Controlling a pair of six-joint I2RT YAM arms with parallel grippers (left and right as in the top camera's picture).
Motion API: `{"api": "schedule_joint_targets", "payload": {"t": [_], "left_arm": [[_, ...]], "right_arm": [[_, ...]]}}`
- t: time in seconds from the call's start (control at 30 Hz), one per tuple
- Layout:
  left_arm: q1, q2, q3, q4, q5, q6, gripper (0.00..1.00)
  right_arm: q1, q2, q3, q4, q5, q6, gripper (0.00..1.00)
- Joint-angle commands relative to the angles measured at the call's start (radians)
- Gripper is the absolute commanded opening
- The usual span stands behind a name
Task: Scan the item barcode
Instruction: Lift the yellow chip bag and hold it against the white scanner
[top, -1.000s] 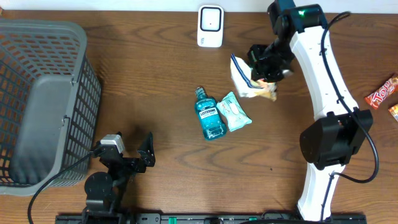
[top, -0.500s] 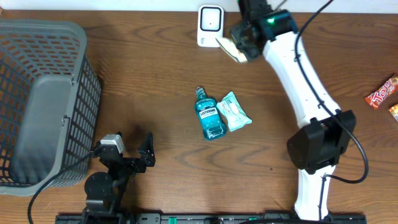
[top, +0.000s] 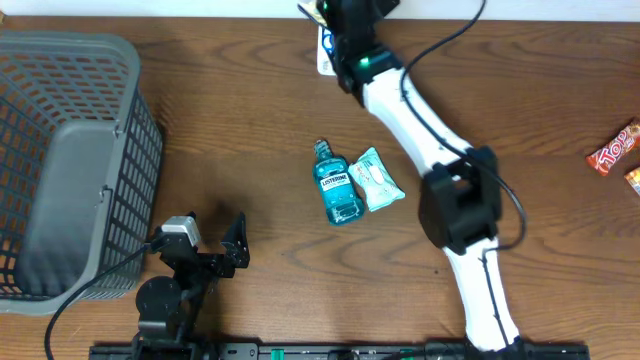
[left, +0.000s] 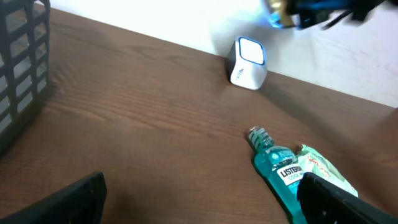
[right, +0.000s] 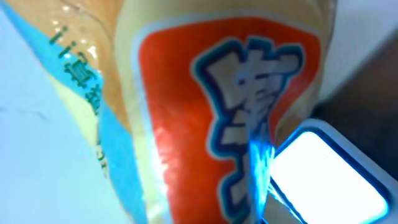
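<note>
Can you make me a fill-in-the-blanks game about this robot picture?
The left gripper is wide ___.
The grey basket sits on the robot's ___ side.
The snack bag is held up to the barcode ___.
The mouthwash bottle by the green packet says ___ on its label.
Missing words: open; left; scanner; Listerine.

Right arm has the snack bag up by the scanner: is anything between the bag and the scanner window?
Nothing visible. The right wrist view shows the snack bag directly in front of the lit scanner, with no object between them.
</note>
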Motion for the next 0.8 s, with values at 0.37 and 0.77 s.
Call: {"api": "schedule_joint_targets", "payload": {"t": [0.37, 0.77], "left_arm": [[0.005, -0.006, -0.016, -0.024, 0.005, 0.006, 0.98], [0.005, -0.006, -0.016, -0.024, 0.005, 0.006, 0.98]], "right_arm": [[-0.009, 0.142, 0.006, 0.216, -0.022, -0.255, 0.01], [-0.029, -0.040, 0.008, -0.098, 0.026, -0.469, 0.01]]}}
